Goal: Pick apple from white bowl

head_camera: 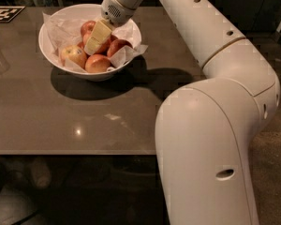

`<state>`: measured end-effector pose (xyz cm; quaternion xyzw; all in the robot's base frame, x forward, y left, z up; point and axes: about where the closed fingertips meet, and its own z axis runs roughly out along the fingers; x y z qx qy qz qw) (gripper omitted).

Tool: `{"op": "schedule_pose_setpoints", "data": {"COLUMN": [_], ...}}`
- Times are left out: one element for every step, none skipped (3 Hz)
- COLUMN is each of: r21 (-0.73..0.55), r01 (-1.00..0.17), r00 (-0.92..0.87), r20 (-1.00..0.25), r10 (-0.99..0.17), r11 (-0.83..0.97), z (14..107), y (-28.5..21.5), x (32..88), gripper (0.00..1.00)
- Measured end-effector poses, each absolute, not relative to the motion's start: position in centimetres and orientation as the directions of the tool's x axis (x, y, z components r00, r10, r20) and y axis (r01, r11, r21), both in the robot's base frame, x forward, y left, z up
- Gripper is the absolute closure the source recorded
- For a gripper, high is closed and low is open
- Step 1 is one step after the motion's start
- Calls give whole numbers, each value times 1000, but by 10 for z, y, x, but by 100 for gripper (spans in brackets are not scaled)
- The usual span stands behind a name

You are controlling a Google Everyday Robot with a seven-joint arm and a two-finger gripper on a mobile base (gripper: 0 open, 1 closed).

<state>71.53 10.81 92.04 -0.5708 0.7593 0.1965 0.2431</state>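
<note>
- The white bowl is parked near the far left corner of the table, lined with crumpled paper.
- The apple (the orange-red one) is sat at the bowl's front rim, with a paler yellowish apple right beside it on the side toward the table's left edge.
- The gripper is dipped into the bowl at a tilt, tips just behind the apple.
- Open or closed can't be told.
- Redder apples are tucked in further back.
</note>
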Motion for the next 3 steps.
{"op": "schedule_pose_setpoints", "data": {"r21": [21,19,22], "r01": [-962,-960,-960], "r00": [-230,-235,-237], "r20": [-594,-596,-593], "r10": [-771,-768,-770], "r11": [271,279,279], "z": [920,914,912], "y": [108,114,115], "x": [715,718,719], "gripper": [15,0,0]}}
